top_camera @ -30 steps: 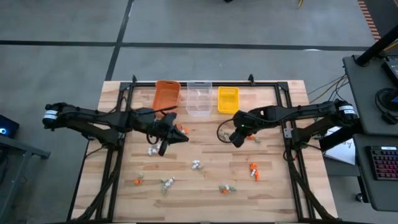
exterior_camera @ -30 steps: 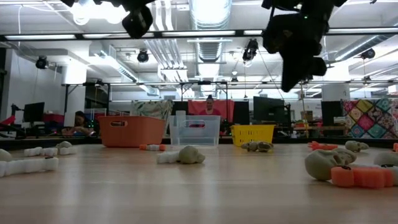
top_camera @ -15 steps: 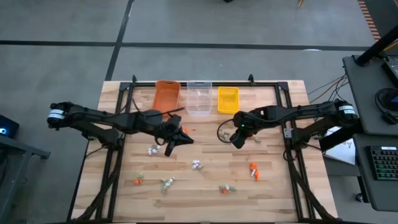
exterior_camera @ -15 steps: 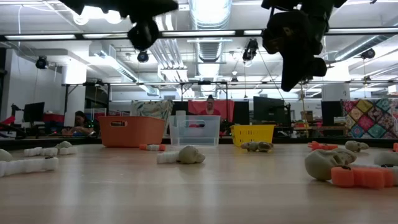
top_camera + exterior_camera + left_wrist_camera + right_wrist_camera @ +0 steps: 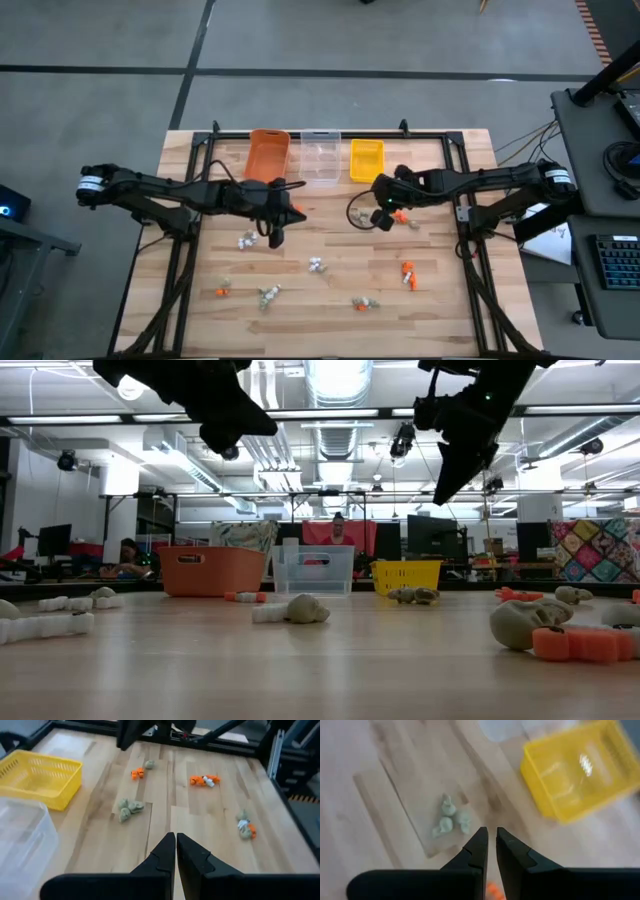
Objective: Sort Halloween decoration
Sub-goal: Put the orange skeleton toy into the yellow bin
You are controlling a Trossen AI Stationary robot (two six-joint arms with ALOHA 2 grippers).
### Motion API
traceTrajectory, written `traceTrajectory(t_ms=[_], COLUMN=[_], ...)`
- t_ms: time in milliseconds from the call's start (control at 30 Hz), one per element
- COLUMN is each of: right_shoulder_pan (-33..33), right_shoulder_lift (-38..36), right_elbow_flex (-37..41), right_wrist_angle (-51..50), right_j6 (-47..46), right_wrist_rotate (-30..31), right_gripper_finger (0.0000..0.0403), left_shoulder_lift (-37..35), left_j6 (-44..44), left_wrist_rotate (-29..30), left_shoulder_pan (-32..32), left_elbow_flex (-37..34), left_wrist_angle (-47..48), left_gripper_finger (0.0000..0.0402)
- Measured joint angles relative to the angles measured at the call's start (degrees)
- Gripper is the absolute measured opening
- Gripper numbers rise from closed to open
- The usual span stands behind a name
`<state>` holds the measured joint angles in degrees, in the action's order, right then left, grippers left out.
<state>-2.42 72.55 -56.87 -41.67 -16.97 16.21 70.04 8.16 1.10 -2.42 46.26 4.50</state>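
Small orange, white and grey-tan trinkets lie scattered on the wooden table [image 5: 330,240]. My left gripper [image 5: 296,217] [image 5: 175,840] hovers near the orange bin [image 5: 269,150], fingers shut with nothing visible between them. It is raised well above the table in the low view [image 5: 262,428]. An orange trinket [image 5: 292,211] [image 5: 245,597] lies on the wood beside it. My right gripper [image 5: 381,220] [image 5: 491,836] hangs in the air near the yellow bin [image 5: 366,160] [image 5: 580,770]. Its fingers are shut to a thin gap, above a grey-tan trinket [image 5: 451,820].
Orange, clear [image 5: 320,155] and yellow bins stand in a row at the far edge. More trinkets lie toward the near edge: white [image 5: 245,240], orange [image 5: 407,272], grey-tan [image 5: 362,303], a white-and-grey one [image 5: 300,609]. A black frame runs along both table sides. People sit in the room behind.
My left gripper has drifted a little toward the table's right and turned, showing larger and lower in the low view. My right gripper has tipped from pointing straight down to slanting and shifted slightly toward the far edge and the yellow bin. No trinket has moved.
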Motion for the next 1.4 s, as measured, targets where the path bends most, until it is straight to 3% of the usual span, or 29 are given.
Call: traceTrajectory(t_ms=[133,300,533,733,1400], right_shoulder_pan=[0.3,0.4,0.4,0.4,0.4], right_shoulder_lift=[0.0,0.0,0.0,0.0,0.0], right_elbow_flex=[2.7,10.0,19.3,24.4,23.6], right_wrist_angle=[6.1,20.6,36.6,48.8,50.0], right_j6=[13.2,20.8,21.4,16.4,15.4], right_wrist_rotate=[-5.5,-8.1,-8.1,-7.2,-7.1], right_gripper_finger=[0.0028,0.0028,0.0028,0.0028,0.0028], left_shoulder_lift=[0.0,0.0,0.0,0.0,0.0], left_j6=[-5.8,-9.5,-9.1,-8.7,-7.0], left_wrist_rotate=[-0.1,-0.1,-0.2,-0.2,-0.2], left_shoulder_pan=[0.0,0.0,0.0,0.0,0.0], left_elbow_flex=[-0.3,-1.2,-2.7,-3.3,-3.3], left_wrist_angle=[0.3,0.5,0.5,0.3,-0.6], left_gripper_finger=[0.0000,0.0000,0.0000,0.0000,0.0000])
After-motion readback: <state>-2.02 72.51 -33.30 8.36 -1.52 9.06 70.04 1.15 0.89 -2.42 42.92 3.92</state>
